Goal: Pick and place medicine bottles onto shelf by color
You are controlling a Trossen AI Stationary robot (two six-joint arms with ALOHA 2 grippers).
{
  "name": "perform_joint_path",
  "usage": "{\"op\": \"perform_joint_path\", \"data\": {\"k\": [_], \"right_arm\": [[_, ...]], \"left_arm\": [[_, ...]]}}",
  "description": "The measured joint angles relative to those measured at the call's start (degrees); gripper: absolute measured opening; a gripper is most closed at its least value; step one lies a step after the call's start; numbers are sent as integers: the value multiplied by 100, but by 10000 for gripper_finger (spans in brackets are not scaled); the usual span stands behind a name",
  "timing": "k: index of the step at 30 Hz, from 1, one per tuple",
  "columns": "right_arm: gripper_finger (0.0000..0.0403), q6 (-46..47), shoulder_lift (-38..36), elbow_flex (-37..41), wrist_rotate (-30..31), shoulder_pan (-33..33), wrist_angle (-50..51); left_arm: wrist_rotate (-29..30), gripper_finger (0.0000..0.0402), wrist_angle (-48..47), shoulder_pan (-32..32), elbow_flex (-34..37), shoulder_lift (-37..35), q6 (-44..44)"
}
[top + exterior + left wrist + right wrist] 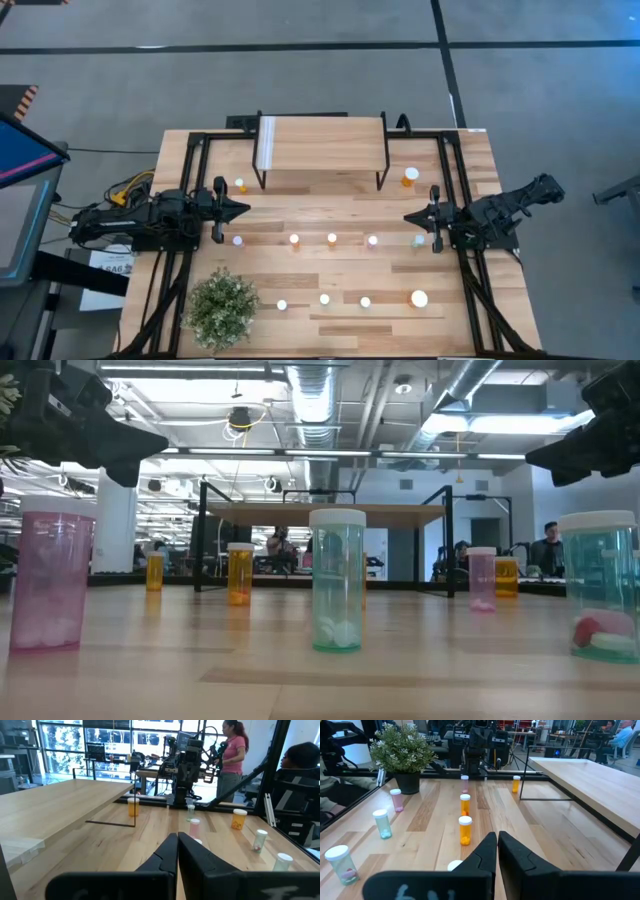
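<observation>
High view from overhead shows a pale, planked wooden tabletop (330,275) with a black metal frame along its edges. Nearest, a bushy green plant in a dark pot (222,308) stands at the left corner, and a row of small white-capped cylindrical medicine bottles (324,299) runs to its right, ending in a larger orange one (419,298). In the low view their translucent plastic bodies read pink (48,580), pale green (337,580) and teal, with pills lying at the bottom; the outer two are near the picture's edges. A second row of bottles (332,239) stands mid-table between the two dark arms. The left gripper (240,210) hovers at the left side, its fingers pressed together on nothing; the right gripper (411,217) hovers at the right, fingers narrowly closed and empty. Farther back, two orange bottles (410,177) flank the raised light-wood shelf on thin black legs (320,143), whose smooth top holds no bottles. Beyond the tabletop, people in the room are hard to make out.
</observation>
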State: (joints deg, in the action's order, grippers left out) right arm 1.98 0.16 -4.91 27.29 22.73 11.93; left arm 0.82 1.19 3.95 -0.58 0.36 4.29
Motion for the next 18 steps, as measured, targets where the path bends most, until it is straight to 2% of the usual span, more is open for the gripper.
{"op": "perform_joint_path", "data": {"k": [18], "right_arm": [[42, -1, 0, 0, -2, -1, 2]], "left_arm": [[123, 0, 22, 4, 0, -2, 10]]}}
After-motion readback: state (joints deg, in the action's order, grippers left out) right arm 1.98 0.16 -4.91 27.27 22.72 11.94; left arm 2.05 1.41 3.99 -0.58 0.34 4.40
